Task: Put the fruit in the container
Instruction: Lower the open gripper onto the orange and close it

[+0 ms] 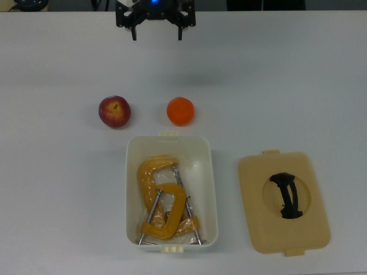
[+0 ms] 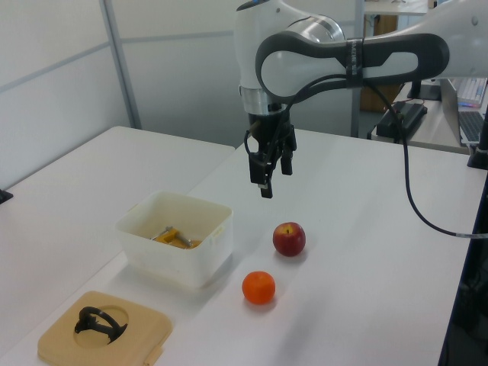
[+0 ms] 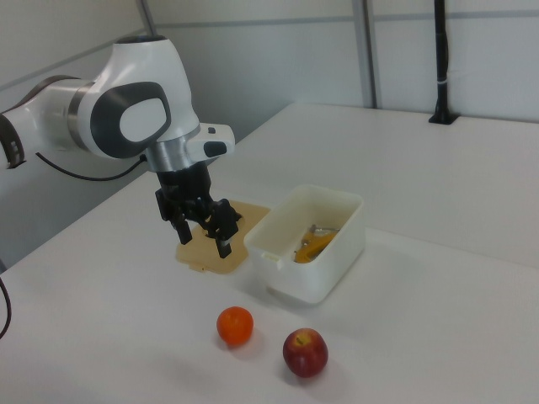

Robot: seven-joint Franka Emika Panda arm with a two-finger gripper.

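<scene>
A red apple and an orange rest on the white table, side by side and apart from each other. The white tub stands close to them, with yellow-orange C-clamps lying inside. My gripper hangs open in the air above the table, holding nothing, at the top edge of the top view and well away from both fruits.
A flat tan lid with a black handle lies on the table beside the tub, at the top view's right. A black cable trails from the arm in the left view.
</scene>
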